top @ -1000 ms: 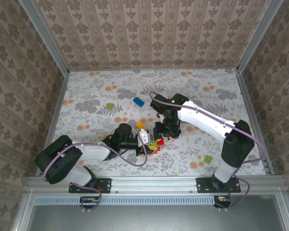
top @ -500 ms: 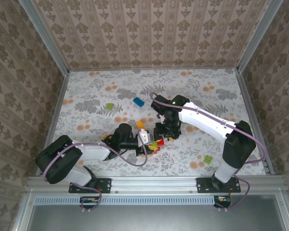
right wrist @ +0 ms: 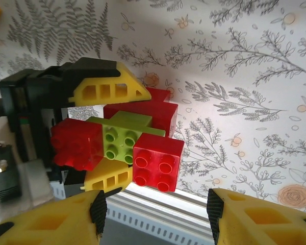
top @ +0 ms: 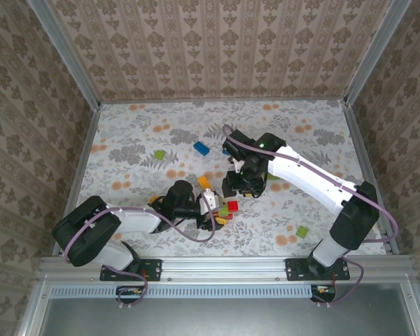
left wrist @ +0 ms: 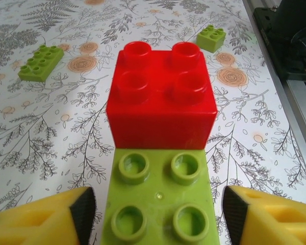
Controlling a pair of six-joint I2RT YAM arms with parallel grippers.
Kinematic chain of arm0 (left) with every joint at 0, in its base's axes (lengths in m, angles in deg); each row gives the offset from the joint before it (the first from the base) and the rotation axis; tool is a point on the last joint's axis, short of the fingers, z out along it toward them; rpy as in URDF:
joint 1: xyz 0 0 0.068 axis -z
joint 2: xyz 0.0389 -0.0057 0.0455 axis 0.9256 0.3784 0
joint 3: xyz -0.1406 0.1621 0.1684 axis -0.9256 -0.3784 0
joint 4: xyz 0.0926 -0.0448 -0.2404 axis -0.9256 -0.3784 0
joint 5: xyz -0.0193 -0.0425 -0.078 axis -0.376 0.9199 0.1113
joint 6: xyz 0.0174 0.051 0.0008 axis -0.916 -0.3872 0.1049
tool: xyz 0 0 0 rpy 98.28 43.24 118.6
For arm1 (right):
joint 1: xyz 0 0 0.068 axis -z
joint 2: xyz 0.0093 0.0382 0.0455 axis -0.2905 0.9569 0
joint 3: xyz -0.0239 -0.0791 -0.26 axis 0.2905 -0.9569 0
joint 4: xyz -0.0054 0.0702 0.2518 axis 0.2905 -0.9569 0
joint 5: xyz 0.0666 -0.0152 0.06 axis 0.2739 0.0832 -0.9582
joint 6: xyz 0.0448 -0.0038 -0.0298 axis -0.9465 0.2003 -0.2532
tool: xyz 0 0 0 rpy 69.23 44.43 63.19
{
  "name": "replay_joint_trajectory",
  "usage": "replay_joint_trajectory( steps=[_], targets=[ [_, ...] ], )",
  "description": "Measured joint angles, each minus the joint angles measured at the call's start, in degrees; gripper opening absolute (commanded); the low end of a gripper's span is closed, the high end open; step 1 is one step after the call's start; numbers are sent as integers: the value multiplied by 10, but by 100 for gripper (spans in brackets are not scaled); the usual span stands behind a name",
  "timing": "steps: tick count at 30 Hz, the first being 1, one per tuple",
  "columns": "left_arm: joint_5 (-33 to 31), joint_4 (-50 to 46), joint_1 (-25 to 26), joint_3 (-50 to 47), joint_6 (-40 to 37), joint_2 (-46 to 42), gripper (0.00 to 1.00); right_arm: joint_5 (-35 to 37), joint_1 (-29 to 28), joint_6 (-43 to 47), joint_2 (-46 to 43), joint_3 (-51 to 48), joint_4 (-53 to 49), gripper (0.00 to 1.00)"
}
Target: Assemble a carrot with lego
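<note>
Floral tabletop (top: 301, 140) — left arm (top: 133, 220) low, angled rightward (pincer (left wrist: 157, 217) agape astride lego (left wrist: 160, 109)).

A red brick (left wrist: 160, 97) touches the far side of a green brick (left wrist: 158, 204), which lies between the left gripper's (left wrist: 155, 217) yellow fingers (left wrist: 46, 219) with a gap on each side. A small green brick (left wrist: 211, 38) sits near the surface's (left wrist: 51, 132) railed edge. An oblong green brick (left wrist: 40, 62) lies well away from that edge.

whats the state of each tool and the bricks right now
left tool: open, a finger either side of the green brick, gaps showing
right tool: open, nothing between its fingers
green brick: joined to the red brick
red brick: studs up, at the green brick's far end
blue brick: loose on the table
</note>
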Motion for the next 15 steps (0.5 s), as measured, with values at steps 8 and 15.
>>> replay_joint_trajectory(
  steps=[8,15],
  targets=[
    [2,5,0,0,-1,15,70,17,23,5,-43,5,-23,58],
    [21,10,0,0,-2,47,51,23,39,5,-74,4,-30,58]
  ],
)
